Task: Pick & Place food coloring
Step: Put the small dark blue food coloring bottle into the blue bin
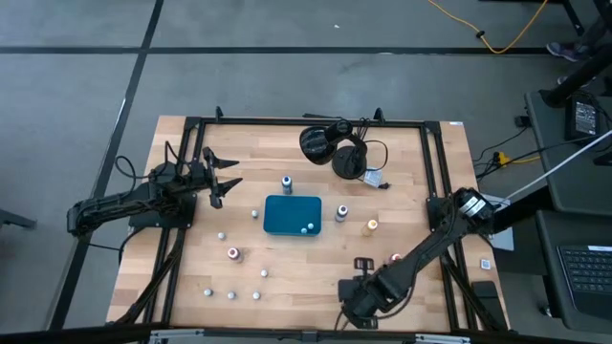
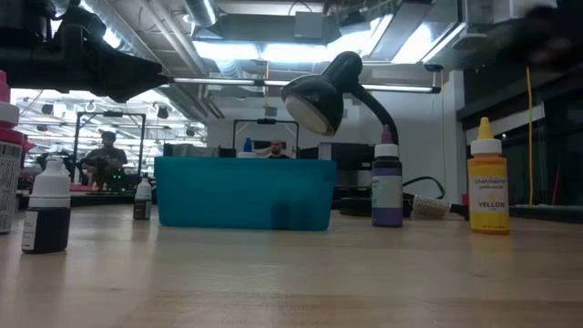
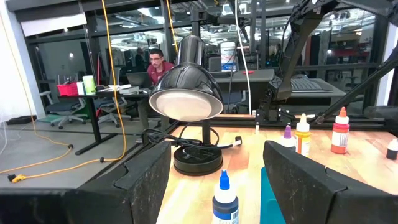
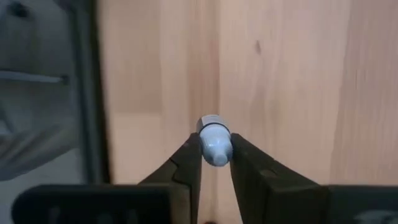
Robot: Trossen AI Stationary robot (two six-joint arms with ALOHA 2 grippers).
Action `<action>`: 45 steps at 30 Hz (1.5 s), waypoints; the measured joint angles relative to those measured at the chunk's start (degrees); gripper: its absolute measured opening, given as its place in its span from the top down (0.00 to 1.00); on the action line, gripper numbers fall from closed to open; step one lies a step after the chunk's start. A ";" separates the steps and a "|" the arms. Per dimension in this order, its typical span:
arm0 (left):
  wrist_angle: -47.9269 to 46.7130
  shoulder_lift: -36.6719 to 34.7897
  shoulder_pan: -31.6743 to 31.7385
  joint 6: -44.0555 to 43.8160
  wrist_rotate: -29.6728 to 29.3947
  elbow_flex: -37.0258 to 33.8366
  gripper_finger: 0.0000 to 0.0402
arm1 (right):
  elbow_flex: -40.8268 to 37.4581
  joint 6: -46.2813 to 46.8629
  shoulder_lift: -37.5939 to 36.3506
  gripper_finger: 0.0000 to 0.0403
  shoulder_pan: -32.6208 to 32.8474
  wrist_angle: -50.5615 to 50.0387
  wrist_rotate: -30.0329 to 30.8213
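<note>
The right arm reaches from its base at the desk's [image 1: 191, 277] right edge diagonally toward the near edge, elbow bent, wrist turned down. Its right end effector [image 4: 214, 158] sits low over the desk's near-right part, its two dark fingers [image 4: 186, 165] closed snugly on the pale cap of a small bottle [image 4: 214, 143]. The left arm lies folded along the desk's left edge, forearm level, its left end effector [image 1: 225, 179] pointing inward across the desk with fingers [image 3: 305, 180] spread wide apart, holding nothing.
</note>
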 joint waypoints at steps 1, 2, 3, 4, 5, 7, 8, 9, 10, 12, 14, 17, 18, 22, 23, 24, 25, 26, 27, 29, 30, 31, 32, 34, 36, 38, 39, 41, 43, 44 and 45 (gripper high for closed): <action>-0.02 0.02 0.00 0.00 0.00 0.02 0.37 | 1.15 -1.44 0.00 0.83 -0.97 -0.31 -0.65; 0.00 0.02 0.00 0.00 0.00 0.00 0.37 | 2.31 -2.93 0.00 0.84 -1.97 -1.01 -1.25; 0.00 0.00 0.02 -0.02 0.00 0.00 0.37 | 3.59 -4.42 0.00 0.84 -2.94 -2.11 -1.46; 0.00 0.01 0.01 -0.01 -0.01 0.01 0.37 | 4.96 -5.60 0.00 0.84 -3.92 -3.31 -1.48; 0.00 0.00 0.00 -0.01 -0.01 0.00 0.37 | 6.41 -6.76 0.00 0.84 -4.84 -4.40 -1.53; 0.00 0.00 0.00 0.00 -0.02 0.00 0.37 | 9.32 -9.29 0.00 0.83 -6.69 -7.01 -1.49; 0.00 0.02 0.00 0.00 0.00 0.00 0.37 | 10.71 -10.20 0.00 0.82 -7.58 -8.46 -1.49; 0.00 0.00 0.00 0.00 0.00 0.00 0.37 | 12.15 -11.23 0.00 0.81 -8.54 -10.03 -1.52; 0.00 0.02 0.00 0.00 0.00 0.02 0.37 | 13.69 -12.28 0.00 0.81 -9.48 -11.62 -1.54; 0.00 0.01 0.01 -0.01 0.00 0.02 0.37 | 16.89 -14.07 -0.02 0.81 -11.28 -14.58 -1.55; 0.00 0.00 0.00 0.00 0.00 0.00 0.37 | 19.77 -16.24 -0.04 0.82 -12.92 -17.39 -1.55; 0.00 0.02 0.00 0.00 0.00 0.00 0.37 | 23.50 -19.16 -0.06 0.84 -15.07 -20.18 -1.57; 0.00 0.01 0.00 0.00 0.00 0.01 0.37 | 24.56 -19.88 -0.07 0.84 -15.76 -20.76 -1.57; 0.00 0.01 0.01 0.00 0.00 0.01 0.37 | 27.13 -22.75 -0.07 0.81 -18.66 -21.53 -2.16; 0.00 0.00 0.02 0.00 0.00 0.01 0.37 | 27.51 -23.19 -0.07 0.81 -19.41 -21.54 -2.12; 0.00 0.01 0.02 0.00 0.00 0.01 0.37 | 27.83 -23.84 -0.07 0.81 -20.21 -21.50 -2.14; 0.00 0.01 0.01 0.00 0.00 0.02 0.37 | 28.00 -24.32 -0.07 0.81 -20.99 -21.28 -2.12; 0.00 0.00 0.00 0.00 0.00 0.00 0.37 | 28.03 -24.59 -0.08 0.82 -21.83 -20.78 -2.12; 0.00 0.02 0.02 0.00 0.00 0.00 0.37 | 28.03 -24.86 -0.09 0.83 -22.64 -20.39 -2.12; 0.00 0.02 0.02 -0.02 0.00 0.02 0.38 | 28.03 -25.87 -0.09 0.83 -24.20 -19.69 -2.12; 0.00 0.01 0.01 0.00 0.00 0.01 0.38 | 28.03 -26.04 -0.09 0.83 -24.94 -19.19 -2.12; -0.01 0.01 0.02 0.00 -0.01 0.00 0.38 | 28.03 -26.08 -0.09 0.83 -25.62 -18.43 -2.12; 0.00 0.01 0.01 0.00 0.00 0.01 0.38 | 27.94 -26.09 -0.09 0.83 -26.32 -17.31 -2.12; 0.00 0.00 0.02 -0.02 0.00 0.02 0.38 | 27.43 -26.31 -0.09 0.82 -27.38 -15.41 -2.10; 0.00 0.01 0.01 0.00 0.00 0.01 0.38 | 27.37 -27.31 0.05 0.81 -28.26 -14.26 -1.95; 0.00 0.02 0.00 0.00 0.00 0.01 0.38 | 27.46 -27.85 0.77 0.82 -29.00 -12.79 -2.02; 0.00 0.00 0.02 0.00 0.00 0.02 0.38 | 27.38 -28.33 1.27 0.83 -29.39 -13.06 -2.02; -0.02 0.02 0.02 0.00 0.00 0.00 0.38 | 27.37 -29.20 2.67 0.83 -30.09 -12.65 -2.13; 0.12 0.01 0.01 -0.01 -0.01 0.01 0.38 | 27.35 -29.59 3.94 0.83 -30.88 -12.69 -2.07; 0.03 0.02 0.00 0.00 0.00 0.01 0.38 | 27.35 -30.02 4.51 0.83 -31.25 -11.89 -2.05; -0.02 0.04 0.02 -0.02 -0.01 0.02 0.38 | 27.35 -30.29 5.14 0.82 -31.49 -11.48 -2.05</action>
